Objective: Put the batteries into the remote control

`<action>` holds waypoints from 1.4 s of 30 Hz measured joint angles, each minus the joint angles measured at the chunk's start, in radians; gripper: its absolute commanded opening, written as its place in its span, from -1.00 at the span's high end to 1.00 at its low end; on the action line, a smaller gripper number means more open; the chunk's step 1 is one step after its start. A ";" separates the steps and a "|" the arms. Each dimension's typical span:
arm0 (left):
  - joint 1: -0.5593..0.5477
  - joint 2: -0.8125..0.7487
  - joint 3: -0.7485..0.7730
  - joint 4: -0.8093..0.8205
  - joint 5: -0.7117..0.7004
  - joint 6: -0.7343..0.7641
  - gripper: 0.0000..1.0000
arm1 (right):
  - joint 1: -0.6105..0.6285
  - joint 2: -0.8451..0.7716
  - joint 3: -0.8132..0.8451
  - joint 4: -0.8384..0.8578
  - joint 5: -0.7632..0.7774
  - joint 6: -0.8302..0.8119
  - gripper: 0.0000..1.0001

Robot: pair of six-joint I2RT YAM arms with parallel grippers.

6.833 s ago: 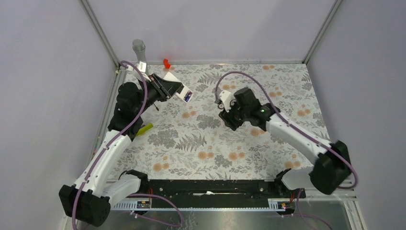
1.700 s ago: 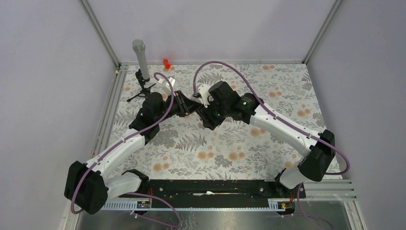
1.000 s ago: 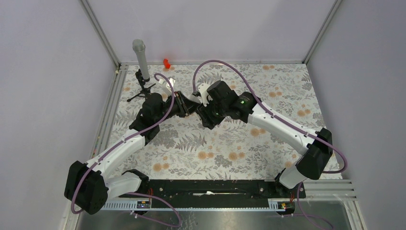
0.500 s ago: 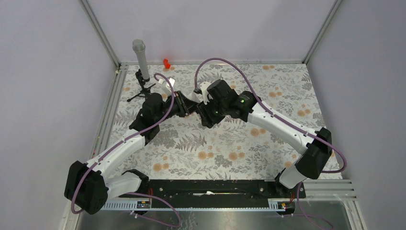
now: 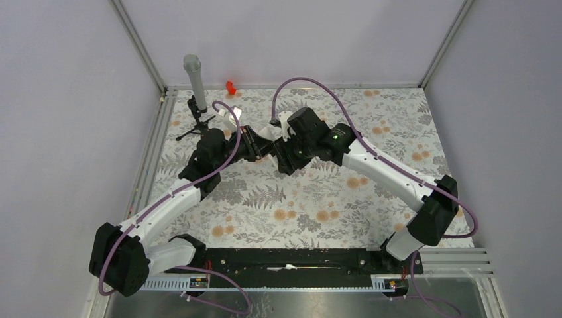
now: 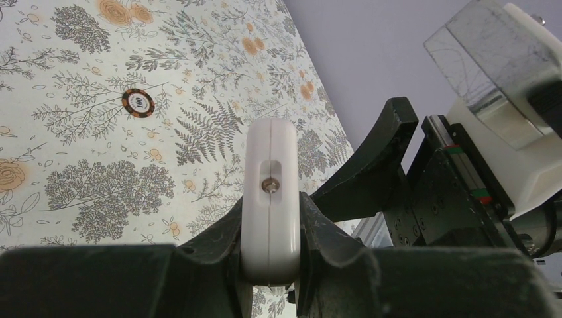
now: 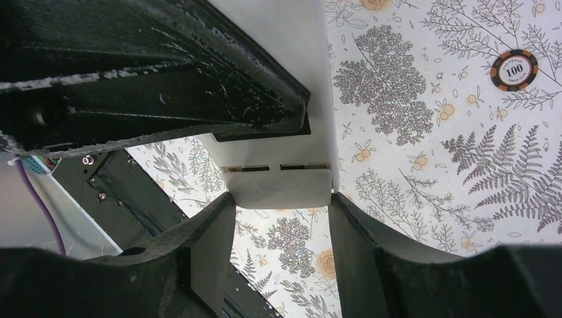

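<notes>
Floral tabletop (image 5: 298, 212), chip (image 6: 138, 103) only in wrist views.

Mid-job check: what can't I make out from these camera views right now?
Batteries: in no view.
Remote control battery bay, loaded or not: left wrist view shows only its end face; in the right wrist view a left gripper finger covers most of it.
Remote in the top view: mostly hidden under both wrists.
Red object at the far edge: too small to identify.
</notes>
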State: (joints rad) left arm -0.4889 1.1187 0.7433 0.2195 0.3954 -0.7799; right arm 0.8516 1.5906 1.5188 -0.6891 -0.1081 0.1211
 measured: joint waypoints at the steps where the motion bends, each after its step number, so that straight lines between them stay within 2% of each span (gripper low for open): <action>1: 0.000 0.000 0.000 0.000 0.000 0.000 1.00 | -0.003 0.000 0.000 0.000 -0.009 -0.006 -0.08; 10: 0.003 0.005 0.001 -0.001 0.005 -0.008 1.00 | -0.011 0.009 0.005 -0.005 -0.035 -0.050 -0.11; 19: 0.015 0.031 0.003 -0.019 0.000 -0.019 1.00 | -0.012 0.105 0.104 -0.089 -0.017 -0.024 -0.16; 34: 0.058 0.109 0.013 -0.030 0.126 -0.187 1.00 | -0.012 0.151 0.174 -0.197 -0.027 -0.010 -0.25; 42: 0.060 0.133 0.013 -0.061 0.152 -0.227 1.00 | -0.012 0.170 0.183 -0.228 -0.050 -0.006 -0.26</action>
State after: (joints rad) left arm -0.4294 1.2514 0.7563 0.1589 0.5476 -1.0073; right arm 0.8394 1.7607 1.7023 -0.9169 -0.1581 0.1150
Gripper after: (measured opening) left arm 0.221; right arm 0.627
